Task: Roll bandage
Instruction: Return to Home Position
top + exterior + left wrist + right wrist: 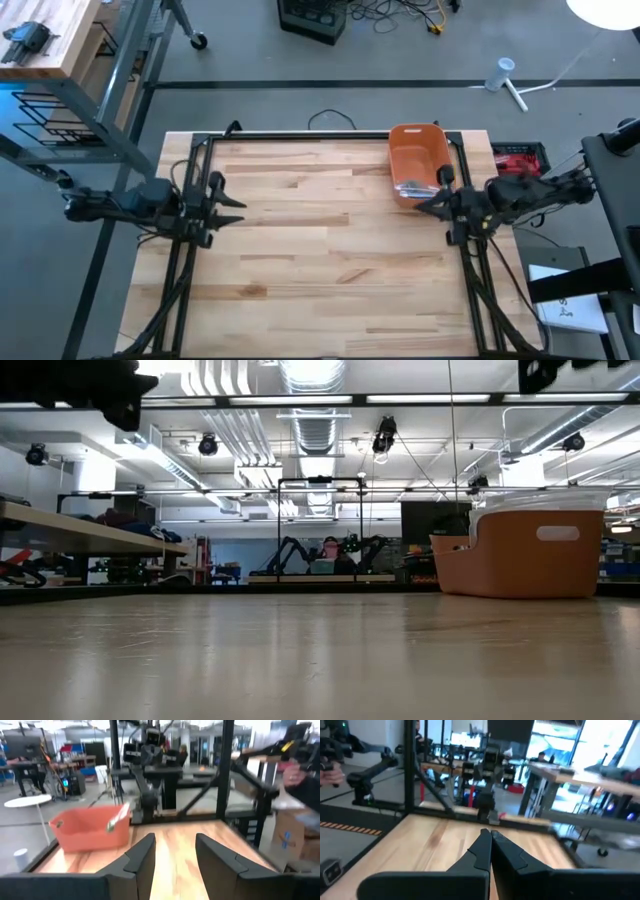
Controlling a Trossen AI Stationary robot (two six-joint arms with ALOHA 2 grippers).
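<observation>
You cannot see the bandage itself. What you can see is a clear zip bag [413, 186] lying in the orange bin [418, 152]. In the low view, the bag pokes up a little over the bin's rim. The bin stands on the wooden table [300, 262], at the far edge and over on the right arm's side. Your right gripper [424, 205] hangs just beside the near end of the bin. It points in toward the middle of the table, and its two fingers [481, 851] are pressed together with nothing between them. Your left gripper [234, 201] is well apart from the bin, over the left side of the table, and it points in toward the middle too. Its fingers [141, 860] are partly open and hold nothing.
</observation>
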